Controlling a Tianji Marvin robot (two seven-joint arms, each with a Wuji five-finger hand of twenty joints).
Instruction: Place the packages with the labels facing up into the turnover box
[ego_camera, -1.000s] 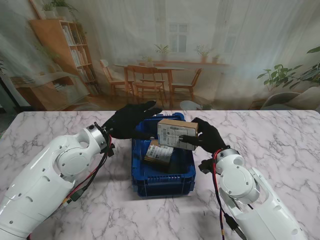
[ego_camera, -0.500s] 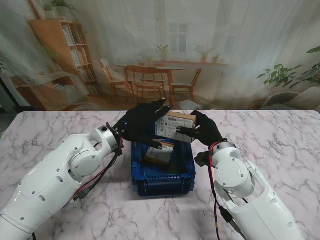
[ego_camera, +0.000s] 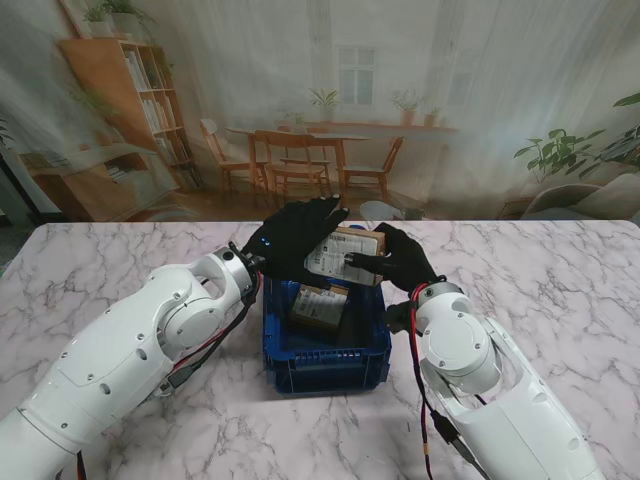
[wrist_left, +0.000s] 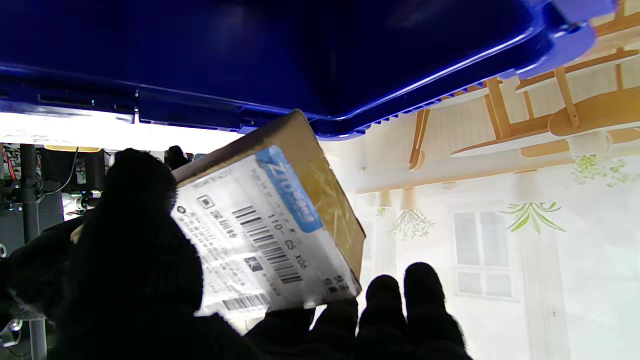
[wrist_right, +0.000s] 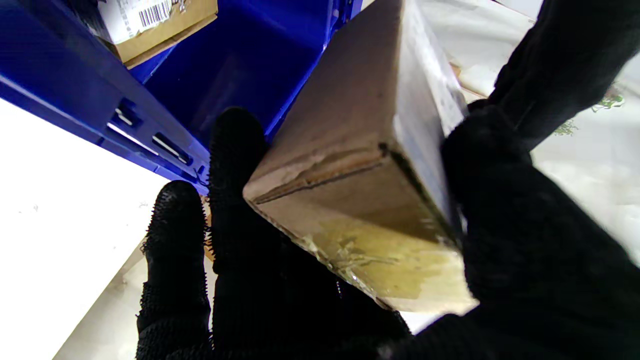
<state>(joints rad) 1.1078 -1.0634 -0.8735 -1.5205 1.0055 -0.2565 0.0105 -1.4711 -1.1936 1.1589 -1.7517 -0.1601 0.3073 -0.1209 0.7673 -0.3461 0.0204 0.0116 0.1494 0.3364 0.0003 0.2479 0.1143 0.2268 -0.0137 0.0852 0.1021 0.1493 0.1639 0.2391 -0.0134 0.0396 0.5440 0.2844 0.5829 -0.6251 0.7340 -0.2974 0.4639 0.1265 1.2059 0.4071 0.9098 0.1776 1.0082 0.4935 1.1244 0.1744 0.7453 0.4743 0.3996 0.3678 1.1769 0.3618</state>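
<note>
Box (ego_camera: 345, 255) label-up over far end of crate (ego_camera: 325, 355) | right hand (ego_camera: 400, 262) clamped on box | left hand (ego_camera: 295, 235) spread, steadying | advice: lower level, beside package (ego_camera: 318, 308).

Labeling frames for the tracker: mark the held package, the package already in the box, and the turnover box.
held package (ego_camera: 340, 255), stand view, on its white label face.
package in the box (ego_camera: 318, 306), stand view, on its label.
turnover box (ego_camera: 330, 368), stand view, on the blue wall nearest me.

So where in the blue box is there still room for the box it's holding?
The blue turnover box has bare floor on its right side and near end. The package already inside fills the far left. Both hands crowd the far rim.
</note>
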